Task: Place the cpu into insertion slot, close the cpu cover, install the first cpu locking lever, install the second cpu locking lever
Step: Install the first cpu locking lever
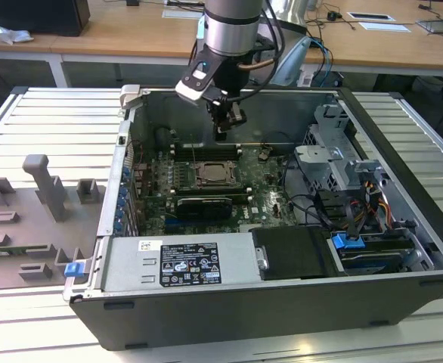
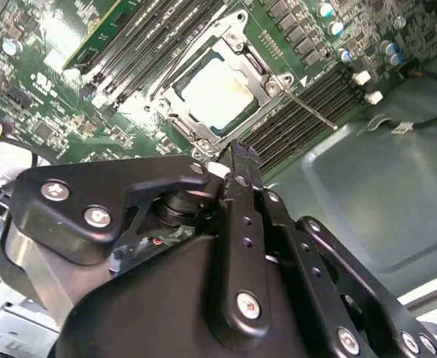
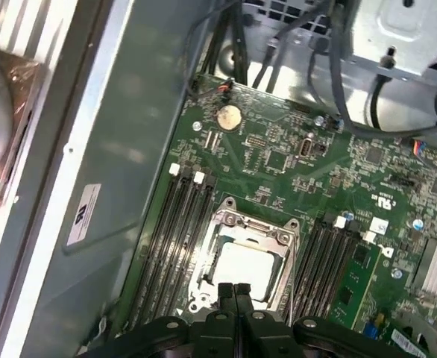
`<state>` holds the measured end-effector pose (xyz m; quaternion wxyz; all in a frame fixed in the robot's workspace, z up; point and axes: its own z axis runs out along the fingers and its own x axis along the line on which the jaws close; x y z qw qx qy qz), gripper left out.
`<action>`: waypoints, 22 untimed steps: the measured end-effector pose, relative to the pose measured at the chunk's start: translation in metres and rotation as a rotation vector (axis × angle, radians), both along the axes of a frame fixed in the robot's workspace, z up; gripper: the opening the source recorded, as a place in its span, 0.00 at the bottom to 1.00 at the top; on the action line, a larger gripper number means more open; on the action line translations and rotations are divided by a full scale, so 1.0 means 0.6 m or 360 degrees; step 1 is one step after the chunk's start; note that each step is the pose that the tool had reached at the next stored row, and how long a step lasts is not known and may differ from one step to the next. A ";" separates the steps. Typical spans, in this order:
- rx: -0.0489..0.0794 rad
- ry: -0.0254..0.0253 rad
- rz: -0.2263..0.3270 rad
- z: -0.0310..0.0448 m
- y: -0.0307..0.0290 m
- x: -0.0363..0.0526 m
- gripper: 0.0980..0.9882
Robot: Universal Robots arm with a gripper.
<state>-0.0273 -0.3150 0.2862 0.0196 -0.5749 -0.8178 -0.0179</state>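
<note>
End effector (image 1: 221,134) clenched on nothing, fingertips pressed together, poised over the motherboard (image 1: 267,193) of the open computer case (image 1: 403,189) at upper centre of the exterior view. We see the cpu (image 2: 217,93) seated in the insertion slot (image 1: 218,176). The cpu cover (image 3: 252,226) lies flat over it, silver top showing through the cut-out. One thin locking lever (image 2: 308,107) angles out across the memory slots (image 2: 278,138).

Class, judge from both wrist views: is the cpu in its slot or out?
In: in both wrist views the cpu lies flat inside the metal-rimmed slot, silver top showing.
</note>
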 end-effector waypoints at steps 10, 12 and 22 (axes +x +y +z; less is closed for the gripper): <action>0.0000 0.00000 0.0205 0.000 0.0000 0.000 0.01; 0.0000 0.00000 0.0263 0.000 0.0000 0.000 0.01; 0.0000 0.00000 0.0549 0.000 0.0000 0.000 0.01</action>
